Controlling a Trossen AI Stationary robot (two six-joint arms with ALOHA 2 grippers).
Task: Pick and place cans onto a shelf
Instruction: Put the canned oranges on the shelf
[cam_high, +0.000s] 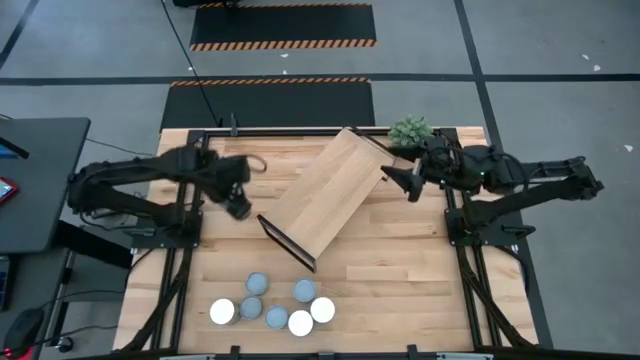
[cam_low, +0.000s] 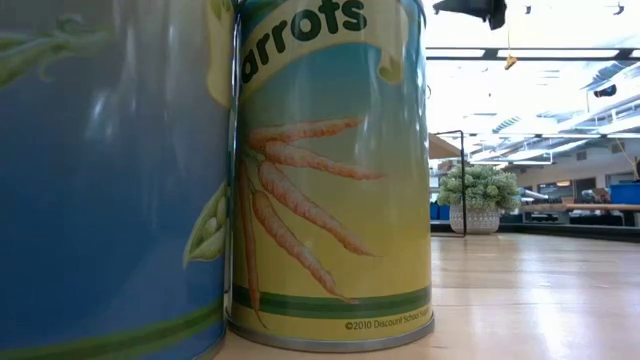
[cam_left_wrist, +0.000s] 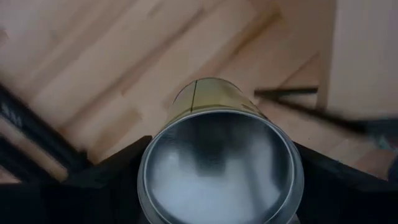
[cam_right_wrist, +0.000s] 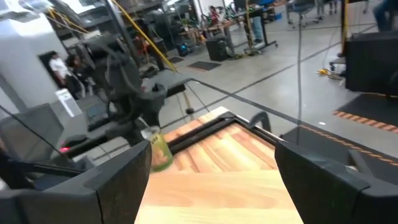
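Note:
My left gripper (cam_high: 238, 205) is shut on a can (cam_left_wrist: 217, 168) with a yellow-green side, just left of the shelf's near-left end. The can also shows in the right wrist view (cam_right_wrist: 160, 151). The shelf (cam_high: 330, 195), a long light-wood plank with dark end frames, lies slantwise on the table's middle. My right gripper (cam_high: 410, 186) is open at the shelf's far-right end, and the shelf's top (cam_right_wrist: 217, 193) shows between its spread fingers. Several more cans (cam_high: 272, 305) stand on their bases near the table's near edge. Two of them fill the low view (cam_low: 330, 170). My left gripper pinches the can's side just below its top rim (cam_left_wrist: 149, 168) between its two fingers, one on each side. The fingers come from above, pointing down. The can hangs roughly upright below the fingers, clear of the table, with its silvery top (cam_left_wrist: 217, 162) facing the wrist.
A small green potted plant (cam_high: 410, 130) stands at the table's far right, close behind my right gripper. Bare tabletop (cam_high: 420, 270) lies between the shelf and the can group. Dark frame rails (cam_high: 165, 290) run along the table's left and right sides.

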